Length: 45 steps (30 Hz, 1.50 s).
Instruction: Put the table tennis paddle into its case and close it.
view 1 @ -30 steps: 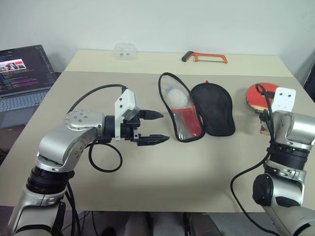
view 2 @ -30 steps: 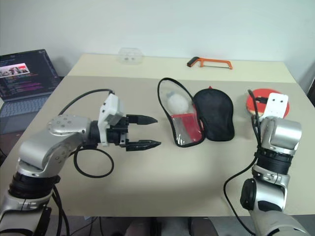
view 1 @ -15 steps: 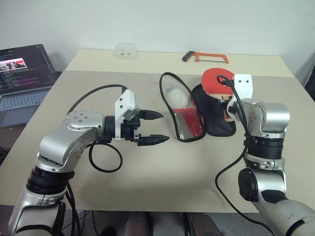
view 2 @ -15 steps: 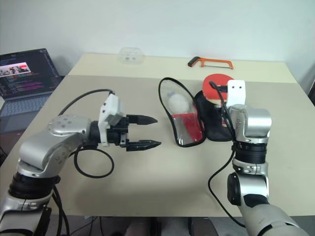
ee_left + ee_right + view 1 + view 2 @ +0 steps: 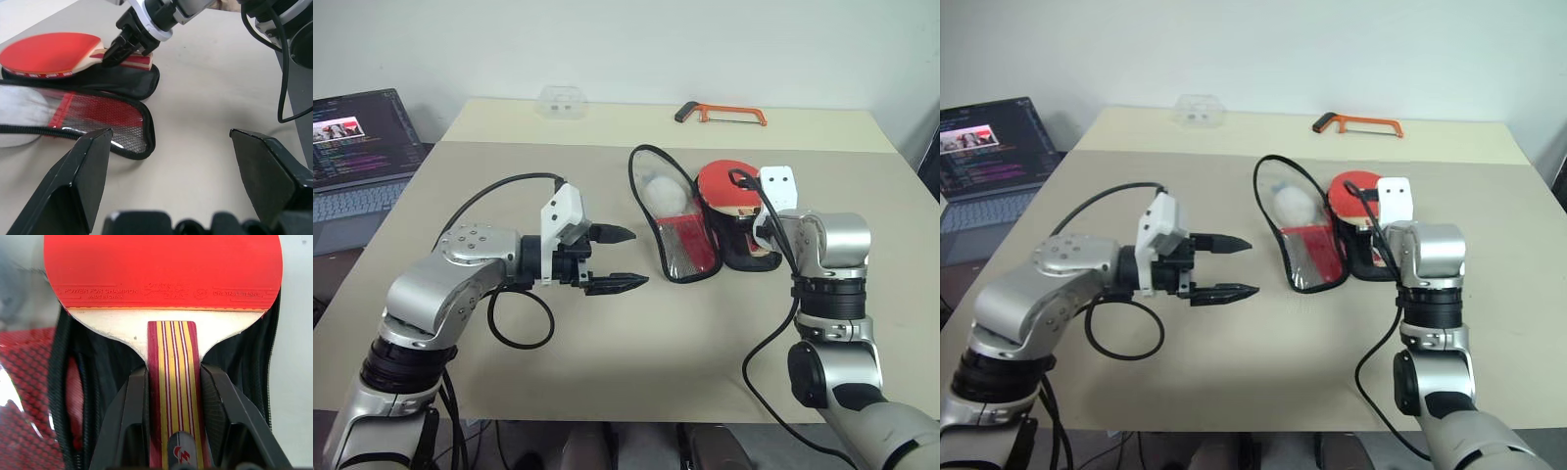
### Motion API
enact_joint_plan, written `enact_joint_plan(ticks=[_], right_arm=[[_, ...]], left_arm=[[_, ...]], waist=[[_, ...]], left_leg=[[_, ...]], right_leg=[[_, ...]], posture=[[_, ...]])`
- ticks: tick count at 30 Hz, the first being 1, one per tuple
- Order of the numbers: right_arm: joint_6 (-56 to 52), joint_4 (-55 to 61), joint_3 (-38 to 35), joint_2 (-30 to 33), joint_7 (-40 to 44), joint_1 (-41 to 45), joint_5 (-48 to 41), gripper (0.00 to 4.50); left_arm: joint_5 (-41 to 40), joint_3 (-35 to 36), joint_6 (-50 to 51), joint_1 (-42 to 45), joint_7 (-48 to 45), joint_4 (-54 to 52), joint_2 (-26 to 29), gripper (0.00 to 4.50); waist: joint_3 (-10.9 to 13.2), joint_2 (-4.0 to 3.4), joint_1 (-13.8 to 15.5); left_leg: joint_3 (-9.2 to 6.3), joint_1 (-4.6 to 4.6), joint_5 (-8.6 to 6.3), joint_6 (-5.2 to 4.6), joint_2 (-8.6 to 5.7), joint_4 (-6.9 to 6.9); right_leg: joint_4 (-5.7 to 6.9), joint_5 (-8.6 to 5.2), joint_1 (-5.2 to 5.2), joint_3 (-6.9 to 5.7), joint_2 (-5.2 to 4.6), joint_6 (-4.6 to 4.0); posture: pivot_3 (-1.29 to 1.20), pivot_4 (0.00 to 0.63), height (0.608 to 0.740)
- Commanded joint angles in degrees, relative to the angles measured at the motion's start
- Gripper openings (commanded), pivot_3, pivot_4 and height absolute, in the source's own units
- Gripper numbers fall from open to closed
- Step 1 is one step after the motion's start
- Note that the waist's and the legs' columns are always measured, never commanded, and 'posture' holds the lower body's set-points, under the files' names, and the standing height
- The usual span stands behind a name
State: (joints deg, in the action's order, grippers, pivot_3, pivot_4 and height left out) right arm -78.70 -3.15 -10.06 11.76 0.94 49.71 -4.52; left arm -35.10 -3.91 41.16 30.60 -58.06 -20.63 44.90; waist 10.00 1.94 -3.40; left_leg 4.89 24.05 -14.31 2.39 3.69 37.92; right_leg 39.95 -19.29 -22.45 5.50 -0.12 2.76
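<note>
The case (image 5: 671,220) lies unzipped and spread open in the middle of the table, its clear-windowed half with the red pocket on the left and its black half (image 5: 744,247) on the right. The table tennis paddle (image 5: 722,186) hovers low over the black half, red face up. My right gripper (image 5: 173,372) is shut on its striped wooden handle, one finger on each side. In the left wrist view the paddle (image 5: 49,54) sits just above the black fabric. My left gripper (image 5: 638,257) stands open and holds nothing, left of the case and pointing toward it.
An orange hacksaw (image 5: 720,114) lies at the table's far edge, with a clear plastic box (image 5: 561,101) to its left. An open laptop (image 5: 357,147) sits off the table's left side. Bare tabletop lies in front of the case.
My right gripper has carried the paddle leftward from the table's right side to above the black half of the case, and has turned. The left gripper has stayed still.
</note>
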Motion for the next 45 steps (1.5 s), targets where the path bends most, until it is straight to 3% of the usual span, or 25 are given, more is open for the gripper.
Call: enact_joint_plan(ticks=[1, 23, 24, 25, 32, 39, 42, 45], right_arm=[[2.4, 1.2, -1.0, 0.7, -0.6, -0.1, 0.4, 1.08], [9.1, -7.7, -0.2, 1.0, 0.5, -2.0, -0.4, 1.08], [9.0, -7.4, -0.1, 1.0, 0.6, -2.0, -0.5, 1.82], [8.9, -7.2, -0.1, 1.0, 0.6, -1.9, -0.6, 2.01], [6.5, -4.1, 0.1, 3.4, 2.1, -0.2, -1.2, 4.41], [-5.0, 7.7, 1.4, 13.3, 9.2, 2.7, -5.3, 4.47], [-2.8, 9.5, 1.2, 24.7, 16.7, 1.8, -8.0, 4.47], [7.5, 7.1, -4.3, 32.9, 29.0, -1.0, -13.5, 4.47]], left_arm=[[-0.7, 2.2, -0.1, 0.1, 0.1, -2.2, 0.9, 4.19], [-0.6, 2.2, 0.4, 0.2, 0.0, -3.1, 1.5, 4.19], [-0.6, 2.2, 0.5, 0.2, 0.1, -3.2, 1.5, 4.19], [-0.6, 2.2, 0.5, 0.1, 0.1, -3.2, 1.5, 4.19], [0.2, 2.4, 0.1, 0.6, 0.7, -2.3, 1.3, 4.19], [0.4, 5.0, -0.5, -0.4, 1.5, -1.6, 2.2, 4.19], [1.0, 6.1, -1.3, -1.2, 1.4, -0.3, 2.5, 4.19], [1.8, 6.5, -2.4, -1.7, 0.6, 1.9, 3.3, 4.19]], waist=[[0.0, 0.00, 0.0], [0.0, 0.00, 0.0], [0.0, 0.00, 0.0], [0.0, 0.00, 0.0], [0.0, 0.00, 0.0], [0.0, 0.00, 0.1], [0.0, -0.01, 0.3], [0.0, 0.00, 0.6]], left_leg=[[0.00, 0.00, 0.00, 0.00, 0.00, 0.00], [0.00, -0.01, 0.00, 0.00, 0.00, 0.02], [0.00, -0.01, 0.00, 0.00, 0.00, 0.02], [0.00, -0.01, 0.00, 0.00, 0.00, 0.02], [0.01, -0.01, 0.00, 0.00, 0.00, 0.02], [0.00, 0.00, 0.00, 0.00, 0.01, 0.01], [-0.02, 0.01, -0.02, -0.03, 0.00, 0.02], [-0.04, 0.00, -0.13, -0.23, -0.02, 0.02]], right_leg=[[0.00, 0.00, 0.00, 0.00, 0.00, 0.00], [0.02, 0.00, 0.00, 0.00, 0.01, 0.00], [0.02, 0.00, 0.01, 0.00, 0.01, 0.00], [0.02, 0.00, 0.00, 0.00, 0.01, 0.00], [0.02, 0.00, 0.01, 0.00, 0.01, 0.00], [0.02, 0.00, 0.00, 0.00, 0.00, 0.00], [-0.02, 0.00, 0.01, -0.03, 0.00, 0.00], [-0.15, 0.00, 0.09, -0.06, -0.01, 0.00]], posture=[[0.00, 0.150, 0.740], [0.00, 0.150, 0.740], [0.00, 0.150, 0.740], [0.00, 0.150, 0.740], [0.00, 0.150, 0.740], [0.00, 0.150, 0.740], [0.00, 0.150, 0.740], [0.00, 0.150, 0.740]])
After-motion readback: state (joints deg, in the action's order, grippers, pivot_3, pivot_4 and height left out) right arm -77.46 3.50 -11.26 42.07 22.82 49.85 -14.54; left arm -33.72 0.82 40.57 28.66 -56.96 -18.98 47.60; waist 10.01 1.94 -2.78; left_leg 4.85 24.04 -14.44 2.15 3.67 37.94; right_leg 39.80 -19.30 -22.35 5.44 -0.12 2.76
